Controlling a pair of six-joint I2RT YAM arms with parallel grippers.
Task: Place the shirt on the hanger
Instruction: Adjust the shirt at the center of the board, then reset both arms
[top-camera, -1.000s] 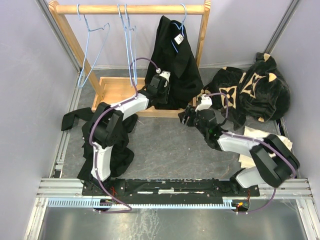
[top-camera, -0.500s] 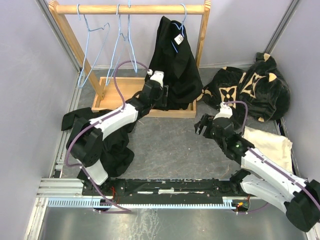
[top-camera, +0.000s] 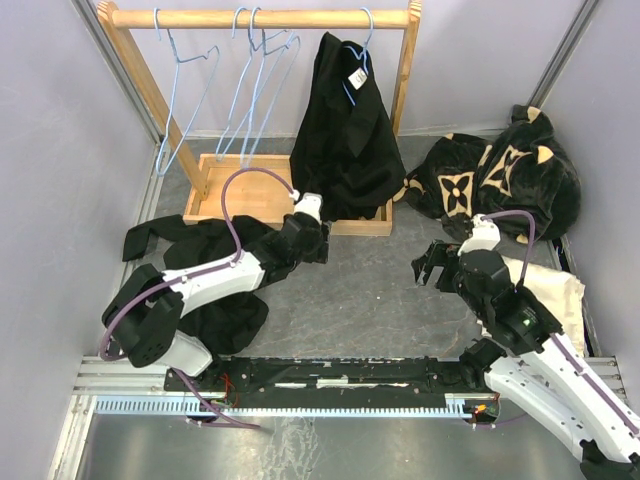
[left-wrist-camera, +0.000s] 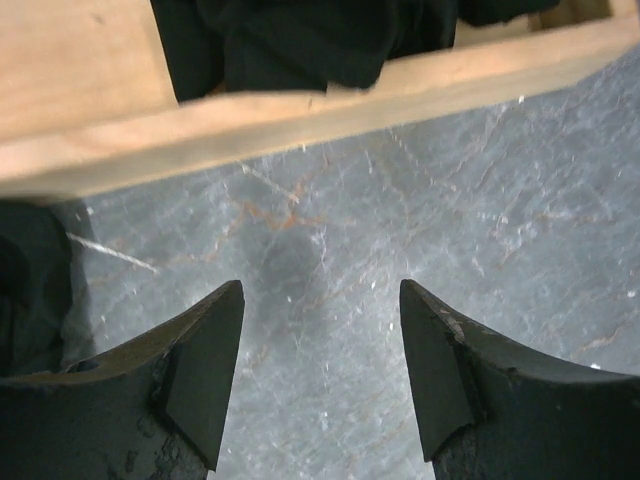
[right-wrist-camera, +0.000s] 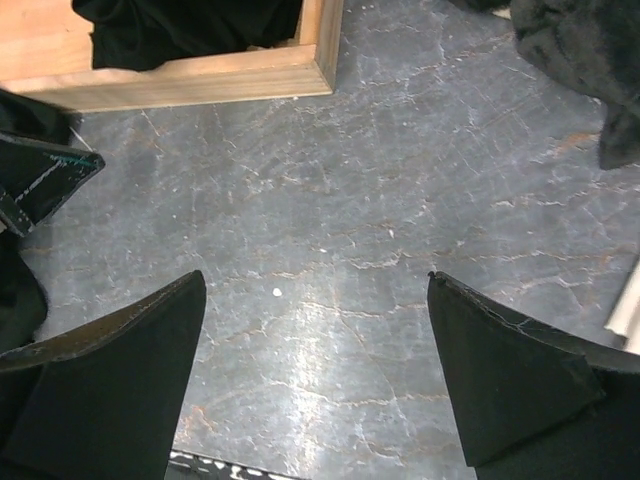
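Note:
The black shirt (top-camera: 345, 130), with a white tag (top-camera: 357, 76) at its collar, hangs from the wooden rack on a light-blue hanger (top-camera: 366, 30); its hem falls into the rack's base. My left gripper (top-camera: 318, 240) is open and empty, low over the floor just in front of the base. In the left wrist view (left-wrist-camera: 320, 290) the shirt's hem (left-wrist-camera: 290, 40) lies behind the wooden bar. My right gripper (top-camera: 432, 262) is open and empty over the grey floor, right of centre. In the right wrist view (right-wrist-camera: 315, 280) the hem (right-wrist-camera: 190, 30) shows at top left.
Three spare light-blue hangers (top-camera: 255, 85) hang left on the rack rail (top-camera: 260, 18). The rack's wooden base (top-camera: 240, 190) stands ahead. A second black garment (top-camera: 200, 285) lies at the left, a black plush garment with tan flowers (top-camera: 500, 185) at the right, and a cream cloth (top-camera: 545, 290) beside it.
Both arms have drawn back toward the near edge. My left gripper moved away from the hanging shirt. The spare hangers have swung.

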